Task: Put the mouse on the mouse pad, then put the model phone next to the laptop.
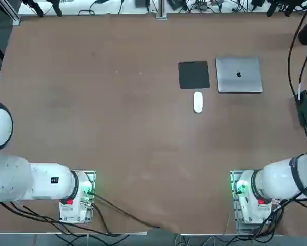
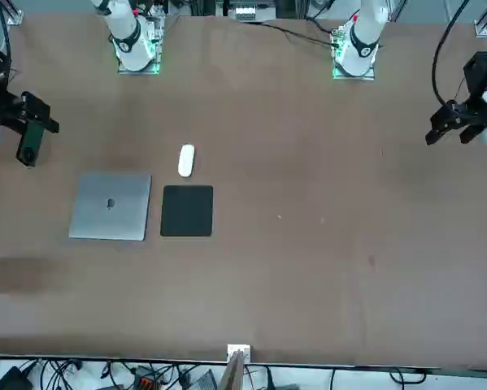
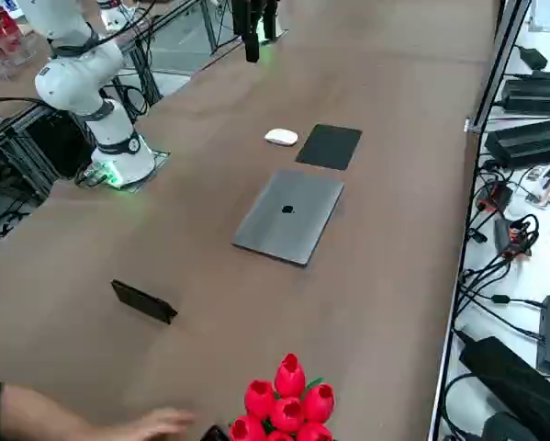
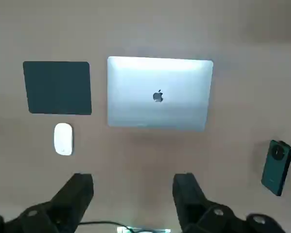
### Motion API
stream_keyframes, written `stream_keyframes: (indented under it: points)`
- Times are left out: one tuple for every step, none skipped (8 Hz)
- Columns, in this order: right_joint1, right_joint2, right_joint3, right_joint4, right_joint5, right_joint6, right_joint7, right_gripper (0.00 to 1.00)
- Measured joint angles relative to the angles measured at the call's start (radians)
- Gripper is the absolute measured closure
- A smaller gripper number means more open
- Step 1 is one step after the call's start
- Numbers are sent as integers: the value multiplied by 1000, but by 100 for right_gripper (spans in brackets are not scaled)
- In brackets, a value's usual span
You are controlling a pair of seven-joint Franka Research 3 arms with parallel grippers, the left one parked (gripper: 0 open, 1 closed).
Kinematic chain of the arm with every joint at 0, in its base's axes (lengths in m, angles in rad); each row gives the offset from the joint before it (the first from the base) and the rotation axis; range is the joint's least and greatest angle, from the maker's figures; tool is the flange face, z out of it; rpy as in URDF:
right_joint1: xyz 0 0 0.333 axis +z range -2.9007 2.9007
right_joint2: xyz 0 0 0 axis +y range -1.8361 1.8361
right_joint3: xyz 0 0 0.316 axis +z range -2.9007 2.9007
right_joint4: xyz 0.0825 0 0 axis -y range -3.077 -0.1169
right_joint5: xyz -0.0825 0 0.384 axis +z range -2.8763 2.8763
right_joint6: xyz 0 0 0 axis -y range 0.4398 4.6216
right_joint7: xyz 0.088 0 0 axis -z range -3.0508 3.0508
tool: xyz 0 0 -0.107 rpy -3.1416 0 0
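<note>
The white mouse [image 1: 198, 101] lies on the bare table just on the robot's side of the black mouse pad [image 1: 193, 75], apart from it. To the pad's right sits the shut silver laptop [image 1: 239, 75]. The dark model phone [image 4: 276, 167] stands tilted on its long edge on the table, well to the right of the laptop and a little nearer the robot; it also shows as the phone [image 3: 144, 300] in the side view. My right gripper [image 4: 133, 183] hangs open and empty high above the table, on the robot's side of the laptop, touching nothing.
A person's hand [image 3: 155, 424] and sleeve reach onto the table's right end beside a bunch of red tulips [image 3: 288, 397]. The right arm's base [image 1: 250, 197] stands at the near edge. Cables and boxes line the far side.
</note>
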Motion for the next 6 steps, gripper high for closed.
stream_keyframes:
  points:
    - [0, 0, 0, 0, 0, 1, 0, 0]
    - [0, 0, 0, 0, 0, 1, 0, 0]
    - [0, 0, 0, 0, 0, 1, 0, 0]
    - [0, 0, 0, 0, 0, 1, 0, 0]
    - [0, 0, 0, 0, 0, 2, 0, 0]
    - [0, 0, 0, 0, 0, 2, 0, 0]
